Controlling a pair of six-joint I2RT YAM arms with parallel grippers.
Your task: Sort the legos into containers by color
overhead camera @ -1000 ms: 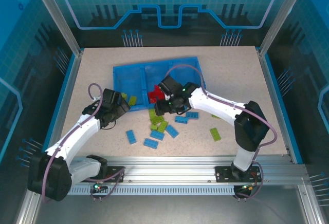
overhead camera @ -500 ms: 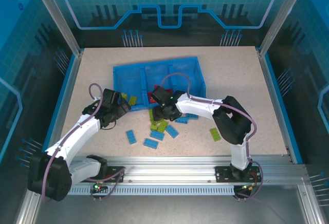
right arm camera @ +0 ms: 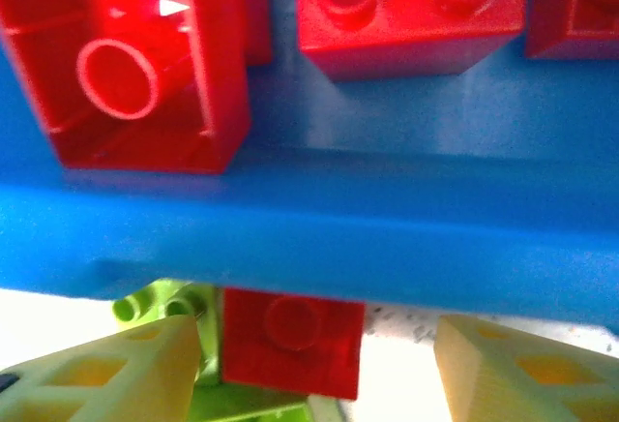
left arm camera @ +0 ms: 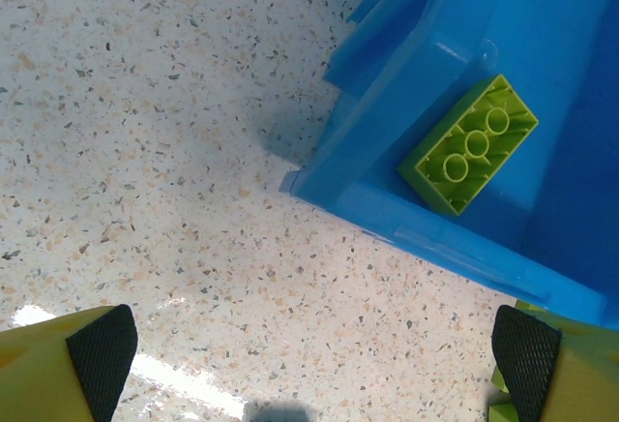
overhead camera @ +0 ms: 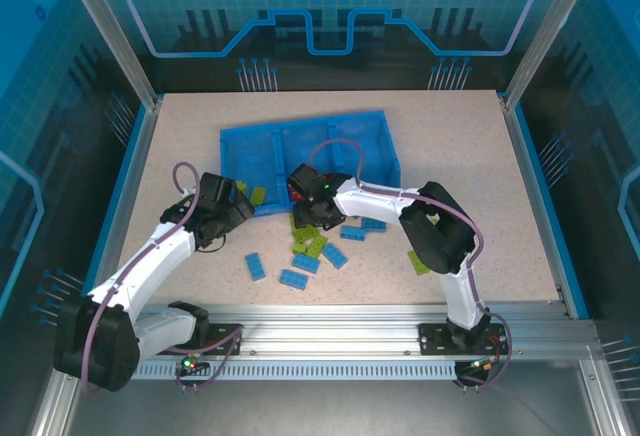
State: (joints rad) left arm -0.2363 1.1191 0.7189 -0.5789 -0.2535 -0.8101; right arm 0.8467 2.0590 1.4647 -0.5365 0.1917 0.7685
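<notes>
just outside the near wall of the shallow bright-blue plastic tray (right arm camera: 309, 233), your right gripper (right arm camera: 314, 335) straddles a small red studded plastic brick (right arm camera: 290, 345) lying on the speckled tabletop (left arm camera: 145, 103). its jaws stand apart, and bare table shows between the brick and one finger, so nothing is clamped. a lime green brick (right arm camera: 160, 304) sits just beside the red one. past the wall, inside the compartment, you see more red bricks (right arm camera: 145, 64), one of them hollow side up.

your left gripper (left arm camera: 314, 349) hovers over bare table near the tray's near left corner, jaws spread wide with nothing between them. a lime green rectangular brick (left arm camera: 471, 143) lies in that corner compartment, close to the wall.

from overhead, loose light blue bricks (overhead camera: 293, 278) and lime green bricks (overhead camera: 305, 241) are scattered on the table between the tray and the arm bases. a lone green brick (overhead camera: 418, 261) lies apart to the right.
</notes>
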